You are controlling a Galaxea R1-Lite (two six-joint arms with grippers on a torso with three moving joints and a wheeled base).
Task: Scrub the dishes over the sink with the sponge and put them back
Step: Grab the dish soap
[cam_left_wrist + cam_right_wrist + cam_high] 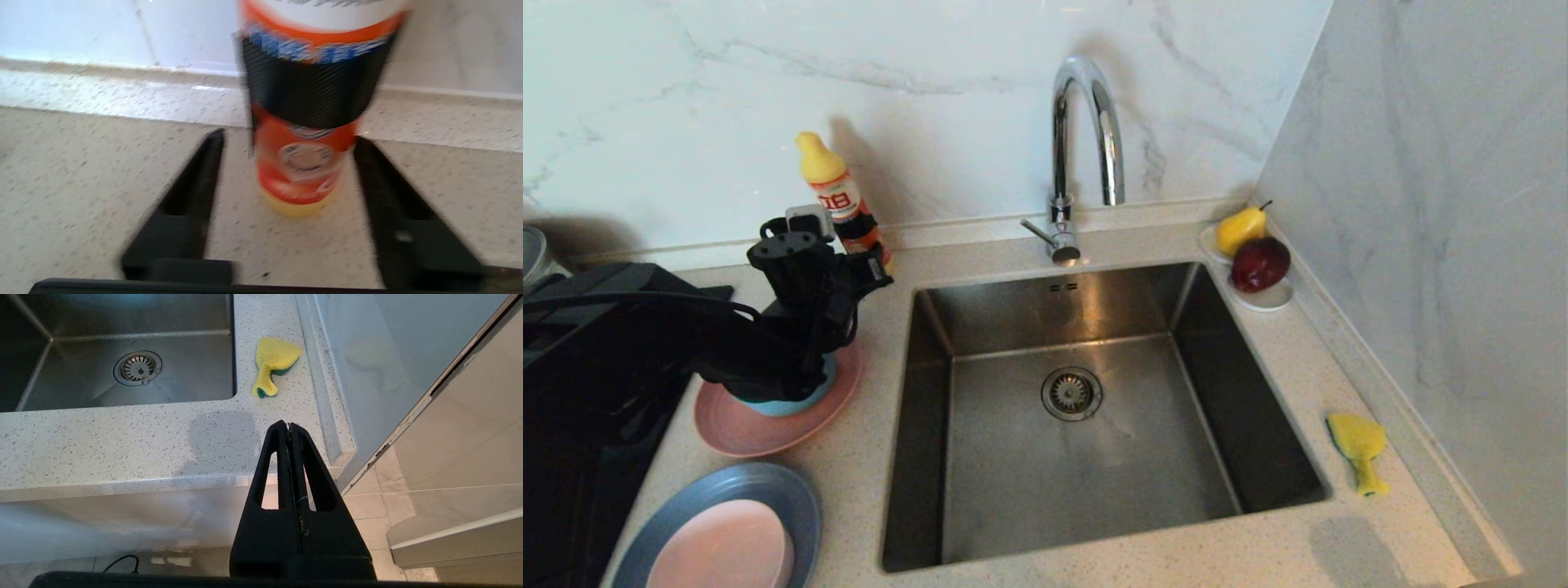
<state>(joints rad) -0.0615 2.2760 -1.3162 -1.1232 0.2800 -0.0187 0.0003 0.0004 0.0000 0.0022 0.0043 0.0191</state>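
Note:
A teal bowl sits on a salmon-pink plate left of the sink, partly hidden under my left arm. Nearer the counter's front, a pale pink bowl rests on a grey-blue plate. The yellow sponge lies on the counter right of the sink. My left gripper is open behind the plates, its fingers on either side of an orange dish-soap bottle that stands on the counter. My right gripper hangs shut and empty off the counter's front right corner.
A curved chrome tap rises behind the sink. A white saucer with a pear and a dark red fruit stands at the back right corner. Marble walls close the back and right sides. The black bulk of my left arm fills the left edge.

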